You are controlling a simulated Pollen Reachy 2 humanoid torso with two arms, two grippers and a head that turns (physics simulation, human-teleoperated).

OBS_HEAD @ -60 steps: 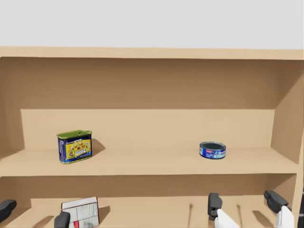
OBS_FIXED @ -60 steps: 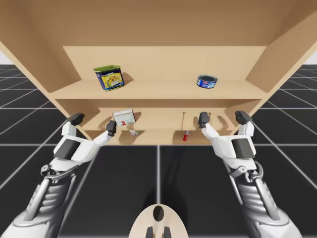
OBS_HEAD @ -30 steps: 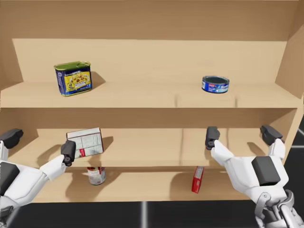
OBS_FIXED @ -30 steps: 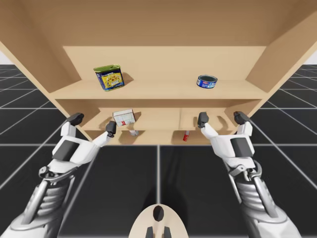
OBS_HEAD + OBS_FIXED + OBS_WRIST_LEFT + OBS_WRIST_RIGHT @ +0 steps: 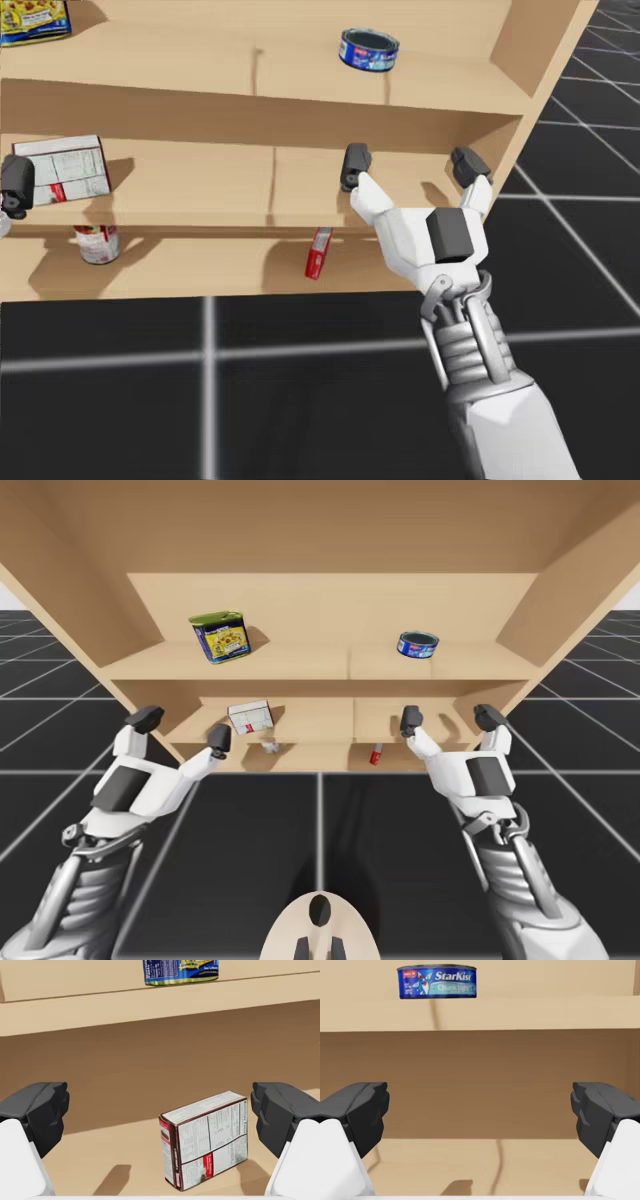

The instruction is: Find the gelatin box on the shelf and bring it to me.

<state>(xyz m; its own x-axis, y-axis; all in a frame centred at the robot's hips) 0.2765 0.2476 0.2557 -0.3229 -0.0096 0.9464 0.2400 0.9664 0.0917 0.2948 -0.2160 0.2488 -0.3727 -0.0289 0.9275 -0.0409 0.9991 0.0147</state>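
Your right claw (image 5: 410, 168): jaws stand wide apart with nothing between them, facing the middle shelf (image 5: 220, 185). Below it and a little toward your left arm, a slim red box (image 5: 318, 252) stands on end on the bottom shelf (image 5: 180, 275). Your left claw (image 5: 183, 728): likewise spread and empty. A white box (image 5: 205, 1145) sits just ahead of it on the middle shelf, clear of both fingers.

Finding: by its colour and smaller build I judge the red box to be the gelatin box. The white box cannot be ruled out.

Handling, as judged: a light card carton, stiff at the edges. Its faces would dent under a hard squeeze. It is glossy enough to slip and easily toppled as it stands. Take it across the two broad faces at mid-height with moderate pressure, coming in under the middle shelf.
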